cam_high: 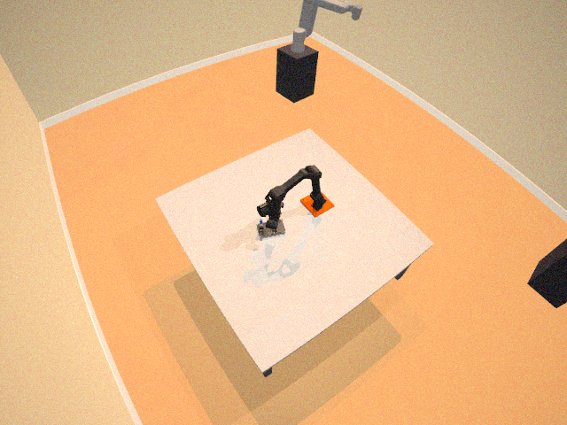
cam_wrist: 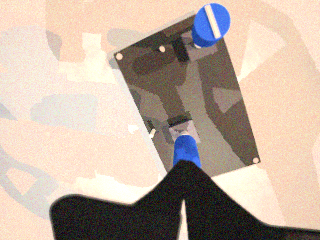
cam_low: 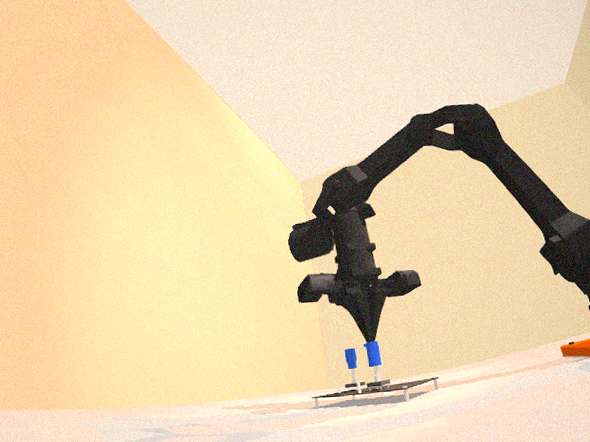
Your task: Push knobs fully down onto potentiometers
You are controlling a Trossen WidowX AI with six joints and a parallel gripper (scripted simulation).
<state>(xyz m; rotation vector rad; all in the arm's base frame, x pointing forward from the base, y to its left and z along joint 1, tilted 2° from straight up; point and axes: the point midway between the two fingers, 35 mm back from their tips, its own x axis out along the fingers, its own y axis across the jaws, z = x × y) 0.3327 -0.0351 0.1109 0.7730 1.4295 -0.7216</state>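
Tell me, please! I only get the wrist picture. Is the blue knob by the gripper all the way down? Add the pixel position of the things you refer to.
Observer: No. From the side, the near knob point(cam_low: 373, 353) point(cam_wrist: 186, 149) sits high, with white post point(cam_low: 375, 372) showing beneath it.

Operator: What about the other knob, with the white line on top?

Observer: From the side, the other knob point(cam_high: 260, 221) point(cam_low: 350, 358) point(cam_wrist: 202, 31) is up high on its post too.

Operator: Is the board flat on the table?

Observer: No, the side view shows the board point(cam_high: 280, 229) point(cam_low: 419, 383) point(cam_wrist: 222, 157) held up on short legs point(cam_low: 406, 394).
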